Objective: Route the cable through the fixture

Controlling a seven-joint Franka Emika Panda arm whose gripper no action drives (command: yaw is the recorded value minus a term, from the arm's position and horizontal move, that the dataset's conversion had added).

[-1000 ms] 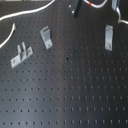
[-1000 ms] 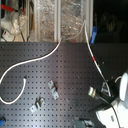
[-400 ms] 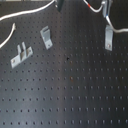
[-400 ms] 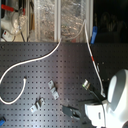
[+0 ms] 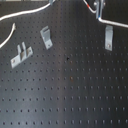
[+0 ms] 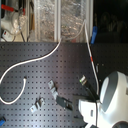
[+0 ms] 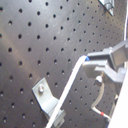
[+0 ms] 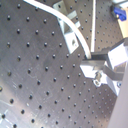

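Note:
The cable [image 5: 25,14] is a long white cord that runs along the far edge of the black pegboard to my gripper [image 5: 95,8], which is shut on it. Past the fingers it trails on toward the first exterior view's right. The fixture [image 5: 108,38], a slim upright silver clip, stands just below and right of the gripper in the first exterior view. In the second exterior view the cable [image 6: 20,69] loops at the left and the fixture [image 6: 83,80] is hidden beneath my white arm. In both wrist views the cable [image 7: 70,87] [image 8: 75,31] passes close over a metal clip [image 7: 45,98].
A bent angled bracket [image 5: 46,37] and a flat two-prong bracket [image 5: 20,54] stand on the pegboard [image 5: 65,90] at the first exterior view's left. Clear plastic bins [image 6: 60,20] line the wall behind the board in the second exterior view.
My gripper has carried the cable toward the first exterior view's right, nearer the fixture. In the second exterior view the arm has come further into the picture.

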